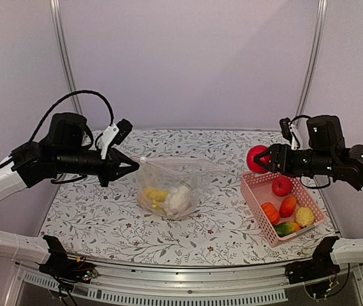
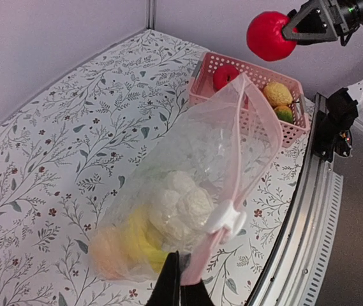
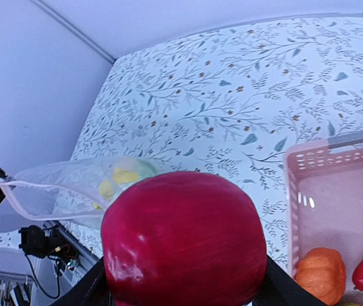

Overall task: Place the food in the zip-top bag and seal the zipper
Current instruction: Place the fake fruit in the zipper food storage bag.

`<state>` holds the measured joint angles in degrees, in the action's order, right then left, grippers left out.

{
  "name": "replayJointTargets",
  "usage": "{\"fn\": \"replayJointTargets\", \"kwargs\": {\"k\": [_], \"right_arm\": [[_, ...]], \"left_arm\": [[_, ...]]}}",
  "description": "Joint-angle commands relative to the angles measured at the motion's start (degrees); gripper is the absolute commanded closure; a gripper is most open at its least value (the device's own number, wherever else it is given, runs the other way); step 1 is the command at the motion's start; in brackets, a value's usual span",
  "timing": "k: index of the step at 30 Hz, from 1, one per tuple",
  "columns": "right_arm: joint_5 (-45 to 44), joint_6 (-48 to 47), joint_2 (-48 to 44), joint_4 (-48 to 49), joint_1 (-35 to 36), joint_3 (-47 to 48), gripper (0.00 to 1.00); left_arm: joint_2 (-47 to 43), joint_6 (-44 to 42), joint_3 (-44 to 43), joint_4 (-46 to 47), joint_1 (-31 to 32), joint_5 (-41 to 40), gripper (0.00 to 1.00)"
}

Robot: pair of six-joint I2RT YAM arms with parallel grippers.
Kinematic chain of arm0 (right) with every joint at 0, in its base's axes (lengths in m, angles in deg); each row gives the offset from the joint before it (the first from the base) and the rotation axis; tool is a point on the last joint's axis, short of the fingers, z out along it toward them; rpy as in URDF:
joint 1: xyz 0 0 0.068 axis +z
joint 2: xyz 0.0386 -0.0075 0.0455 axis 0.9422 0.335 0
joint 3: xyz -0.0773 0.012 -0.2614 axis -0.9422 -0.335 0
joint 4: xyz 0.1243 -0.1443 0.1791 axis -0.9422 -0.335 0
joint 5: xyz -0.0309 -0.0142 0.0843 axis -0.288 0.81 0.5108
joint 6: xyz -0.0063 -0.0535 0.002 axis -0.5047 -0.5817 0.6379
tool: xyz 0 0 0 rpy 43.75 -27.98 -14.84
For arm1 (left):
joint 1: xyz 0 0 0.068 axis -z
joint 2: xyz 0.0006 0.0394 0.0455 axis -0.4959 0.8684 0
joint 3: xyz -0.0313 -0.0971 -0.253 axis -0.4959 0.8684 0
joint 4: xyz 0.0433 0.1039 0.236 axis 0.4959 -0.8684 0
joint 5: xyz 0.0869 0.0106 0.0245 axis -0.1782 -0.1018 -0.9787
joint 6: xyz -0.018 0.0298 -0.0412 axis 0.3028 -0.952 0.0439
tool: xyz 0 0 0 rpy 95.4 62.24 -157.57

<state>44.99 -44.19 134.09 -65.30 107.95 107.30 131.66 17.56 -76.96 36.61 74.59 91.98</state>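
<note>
Left fingers (image 1: 131, 167) are pressed together, pinching one corner of the bag (image 1: 175, 182) at its mouth. That corner is held up off the desk (image 1: 92, 210). The bag's belly sags and rests on the desk near the middle. The pink zipper (image 2: 242, 140) runs round the mouth, which gapes open toward the basket (image 1: 252, 191). The white slider tab (image 2: 227, 220) sits on the strip close to the pinched corner.

Inside the bag are a yellow banana (image 1: 155, 194), a white cauliflower (image 1: 178, 197), and an orange-tinted piece (image 2: 104, 248) that is blurred through the plastic.

Right fingers (image 1: 269, 159) are clamped on either side of a round red fruit (image 1: 256, 159). It is held in the air over the left end of the basket, apart from the bag's mouth.

The pink slotted basket stands on the right side of the desk. It holds a second red fruit (image 1: 281, 185), two orange pieces (image 1: 270, 212), a yellow piece (image 1: 304, 217) and a green piece (image 1: 284, 228).
</note>
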Motion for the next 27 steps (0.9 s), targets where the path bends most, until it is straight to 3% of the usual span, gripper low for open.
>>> {"fn": "replayJointTargets", "kwargs": {"k": [1,9,16,27], "right_arm": [[9.1,-2.4,5.1,6.7,7.7,5.1,0.44],[12.8,-5.2,16.6,11.3,17.4,13.8,0.45],[14.0,-4.2,21.2,16.5,18.5,14.6,0.46],[9.6,-3.7,25.0,17.0,18.8,16.4,0.47]], "left_arm": [[0.3,-0.3,0.6,0.0,-0.7,0.6,1.0],[-0.1,-0.2,0.6,0.1,-0.7,0.7,1.0],[-0.1,-0.3,0.6,0.0,-0.7,0.9,1.0],[0.5,-0.3,0.6,0.1,-0.7,1.5,1.0]]}}
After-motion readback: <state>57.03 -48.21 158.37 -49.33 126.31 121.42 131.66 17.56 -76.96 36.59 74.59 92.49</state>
